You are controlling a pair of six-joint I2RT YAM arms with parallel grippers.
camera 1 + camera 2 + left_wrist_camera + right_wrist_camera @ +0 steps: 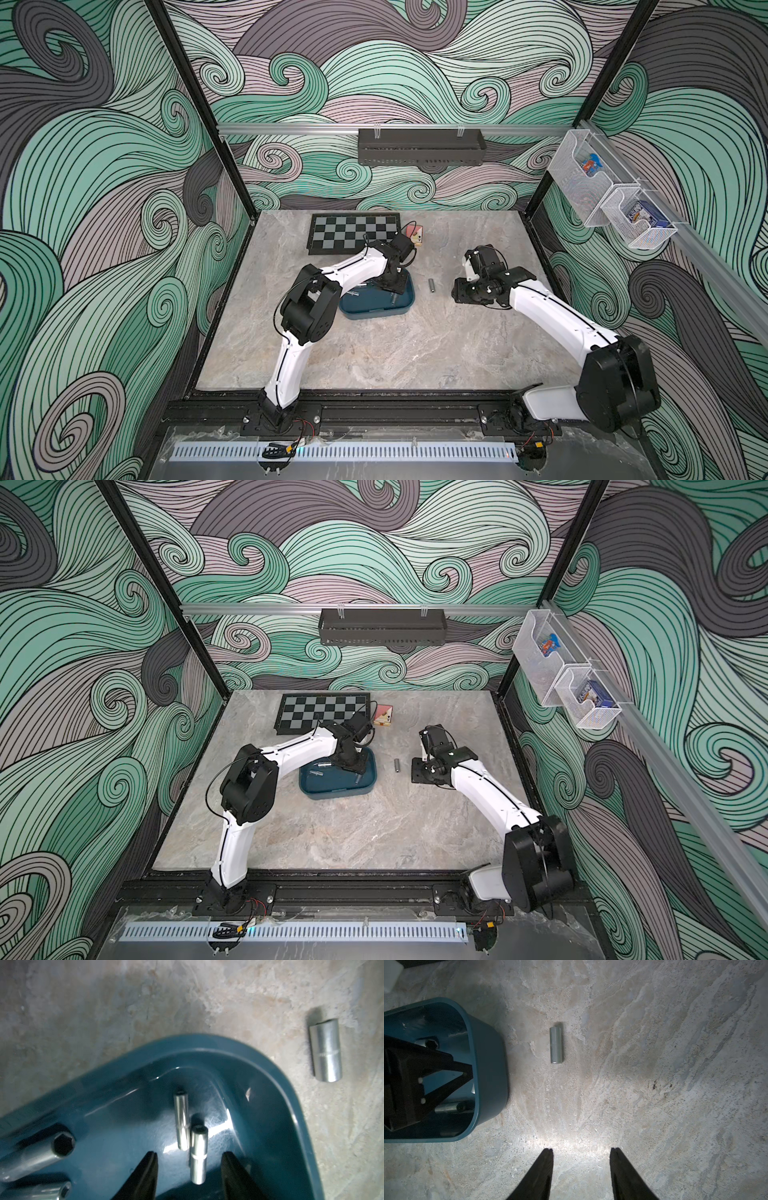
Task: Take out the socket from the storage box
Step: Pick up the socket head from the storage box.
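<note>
In the storage box (374,314) several sockets (62,1145) were kept, one slim socket (198,1155) bracketed by the parted left gripper (189,1153). Another socket (431,285) was seen on the table (374,357) beside it, and the right gripper (581,1150) was spread, empty.

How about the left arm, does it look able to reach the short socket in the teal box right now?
Probably yes. The left gripper hangs inside the storage box, jaws open either side of the short socket. Nothing covers it, though a thinner socket lies close beside it.
</note>
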